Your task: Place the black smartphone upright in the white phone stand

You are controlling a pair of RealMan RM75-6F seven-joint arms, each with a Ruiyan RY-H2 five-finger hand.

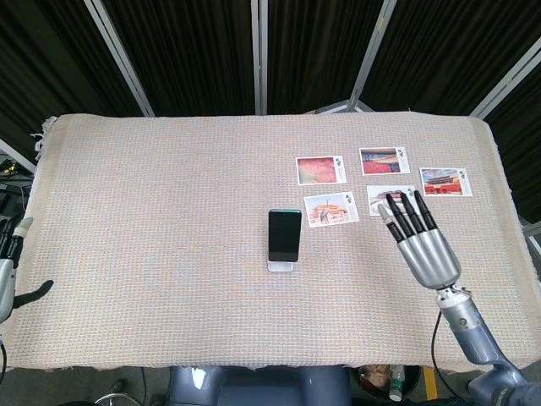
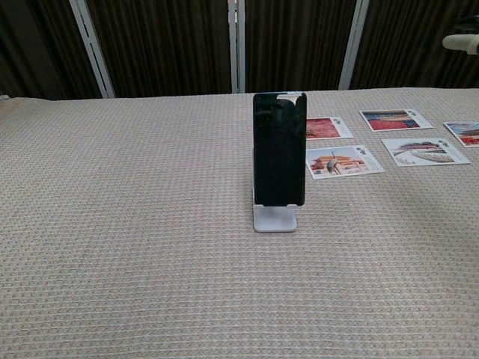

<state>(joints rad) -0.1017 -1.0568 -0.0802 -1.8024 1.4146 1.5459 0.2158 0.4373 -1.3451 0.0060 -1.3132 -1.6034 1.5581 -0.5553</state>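
Observation:
The black smartphone [image 1: 285,236] [image 2: 279,149] stands upright in the white phone stand [image 1: 281,266] [image 2: 274,218] near the middle of the table, with nothing touching it. My right hand [image 1: 419,238] is raised well to the right of the stand, fingers straight and apart, holding nothing. In the chest view only a fingertip of that hand [image 2: 461,43] shows at the top right edge. My left hand [image 1: 12,266] is at the far left edge of the head view, off the cloth, largely cut off.
Several picture postcards [image 1: 383,179] [image 2: 372,137] lie on the beige woven cloth [image 1: 169,211] to the right of and behind the stand. Dark curtained panels stand behind the table.

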